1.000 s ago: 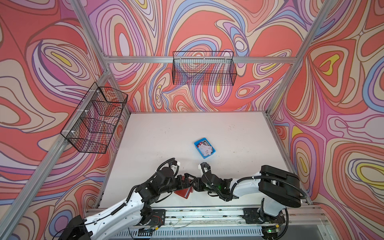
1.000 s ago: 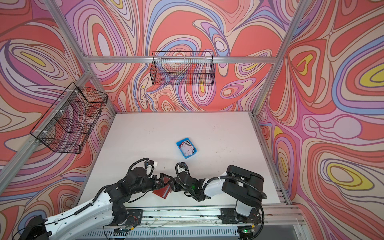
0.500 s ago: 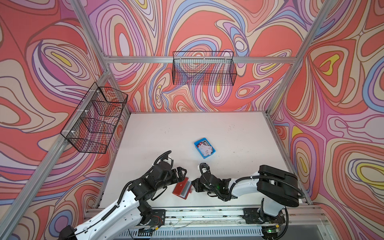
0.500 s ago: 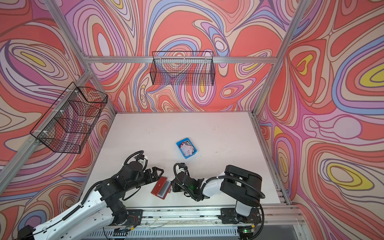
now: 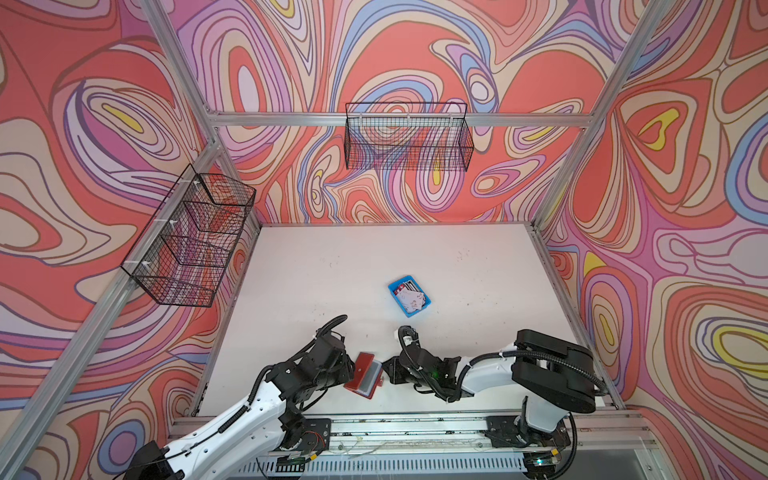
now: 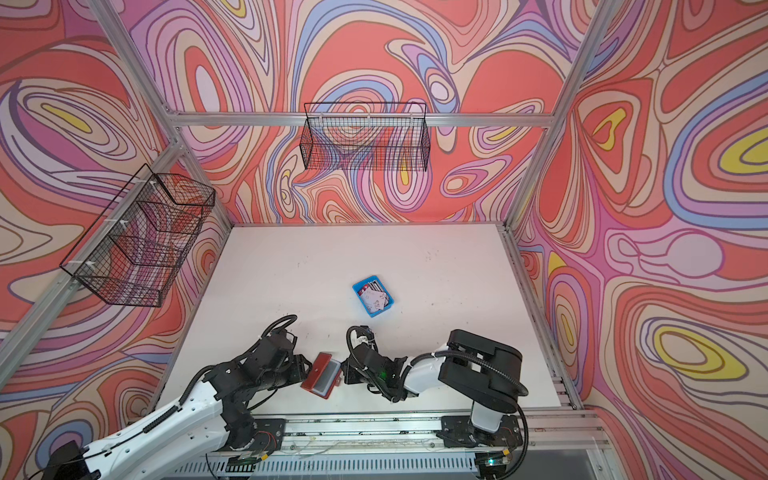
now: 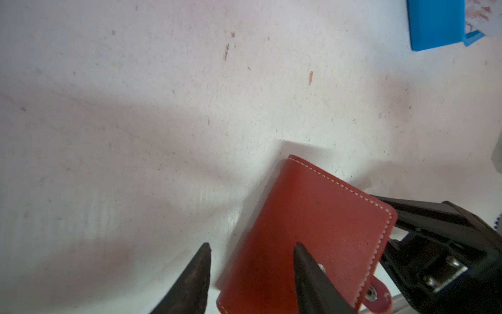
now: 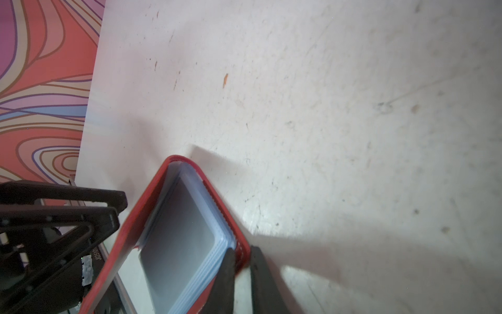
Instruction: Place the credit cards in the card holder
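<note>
I'm holding my left gripper low at the holder. Its jaws are roughly half apart and gripping nothing: one fingertip is sitting off the left cover, the other in front of it. The holder is lying open near the front edge of the table, between both grippers. My right gripper is pinching the other cover's edge, jaws nearly closed on it.

Step, as I'm judging it: spreading the holder so a sleeve opens. To do it well, I'm wanting the left jaws over the free cover edge only, not the sleeves. The right pinch should be firm, pulling apart gently and flat to the table.

Covers: red, leather-like, white stitching, rounded corners, snap tab with a metal stud. Sleeves: clear floppy plastic, stacked, likely slippery and prone to sticking together.

Further right and back, well apart, the cards are sitting in a blue tray. They're thin, probably stiff, white with red and dark prints, loosely piled. I'm seeing none in the holder.
</note>
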Robot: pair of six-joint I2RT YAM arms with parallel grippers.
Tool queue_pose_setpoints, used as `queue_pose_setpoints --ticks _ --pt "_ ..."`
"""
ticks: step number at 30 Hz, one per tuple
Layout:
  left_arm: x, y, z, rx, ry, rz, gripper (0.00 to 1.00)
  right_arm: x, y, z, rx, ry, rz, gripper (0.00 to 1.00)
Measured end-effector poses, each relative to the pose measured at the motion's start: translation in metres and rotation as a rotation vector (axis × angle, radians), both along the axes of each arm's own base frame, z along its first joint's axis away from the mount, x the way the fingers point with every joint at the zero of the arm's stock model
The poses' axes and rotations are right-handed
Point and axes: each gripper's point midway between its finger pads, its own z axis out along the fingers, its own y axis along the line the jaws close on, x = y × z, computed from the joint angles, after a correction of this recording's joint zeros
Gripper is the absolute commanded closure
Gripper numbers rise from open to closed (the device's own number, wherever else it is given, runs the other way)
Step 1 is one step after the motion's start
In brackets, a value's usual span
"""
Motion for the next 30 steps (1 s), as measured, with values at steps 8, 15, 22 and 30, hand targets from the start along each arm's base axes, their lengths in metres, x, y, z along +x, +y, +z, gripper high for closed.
queue_pose_setpoints --ticks 8,15,22,30 --pt "-0.007 -0.012 -0.022 -0.022 0.072 -0.044 0.64 -0.001 0.003 -0.001 0.011 0.006 0.011 0.89" --pt "-0.006 -0.025 -0.021 -0.059 0.074 -0.084 0.63 0.005 0.013 -0.001 0.027 -0.002 0.004 0.92" --pt "-0.009 -0.028 -0.021 -0.065 0.076 -0.094 0.66 0.014 0.019 -0.001 0.029 0.0 -0.002 0.88" --pt "-0.01 -0.025 -0.022 -0.061 0.082 -0.064 0.72 0.021 0.009 0.015 -0.029 -0.014 0.006 0.73"
